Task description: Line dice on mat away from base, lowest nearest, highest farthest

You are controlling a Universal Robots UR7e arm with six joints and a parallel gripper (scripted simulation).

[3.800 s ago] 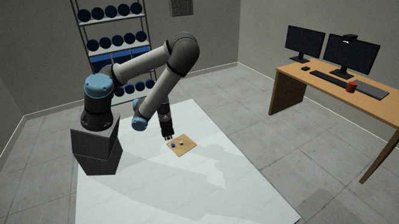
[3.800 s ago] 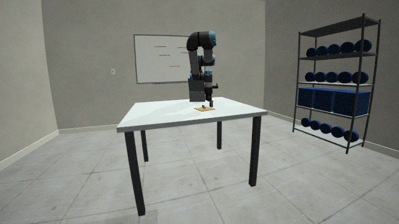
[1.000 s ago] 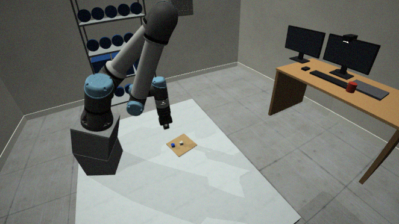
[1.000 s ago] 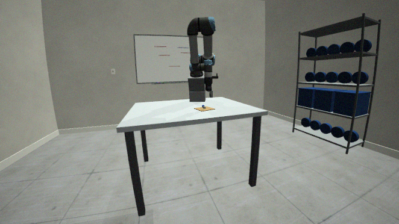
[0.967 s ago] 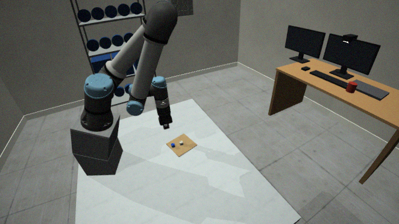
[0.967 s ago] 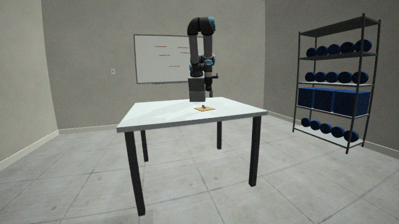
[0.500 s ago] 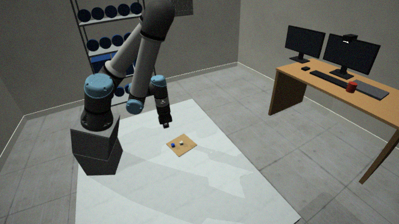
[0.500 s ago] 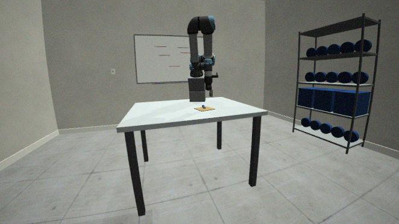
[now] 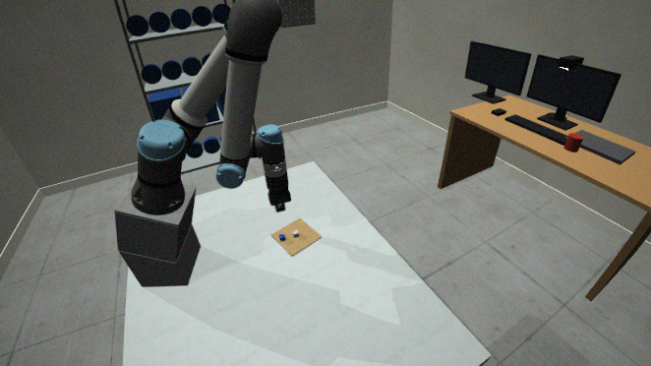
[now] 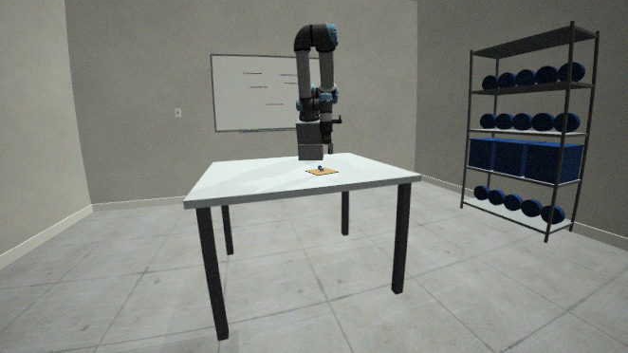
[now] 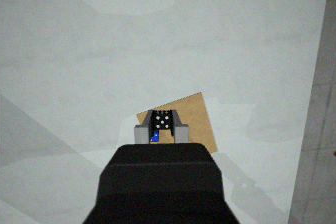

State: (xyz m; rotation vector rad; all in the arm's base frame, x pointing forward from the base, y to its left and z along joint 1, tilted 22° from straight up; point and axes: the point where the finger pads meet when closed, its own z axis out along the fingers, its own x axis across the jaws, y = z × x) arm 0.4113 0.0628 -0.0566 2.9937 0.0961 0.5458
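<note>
While tool (image 11: 162, 131) grips black die (image 11: 162, 120) | blue die (image 11: 154, 136) half hidden

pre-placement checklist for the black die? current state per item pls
1. Grip: gripper shut on the black die - ok.
2. Height: die above the mat, not yet down - ok.
3. Mat flat on the table - ok.
4. Blue die and white die on the mat - ok.
5. Their numbers, hence the black die's slot - cannot tell.
6. Over the mat: wrist view shows it beneath - ok.
</note>
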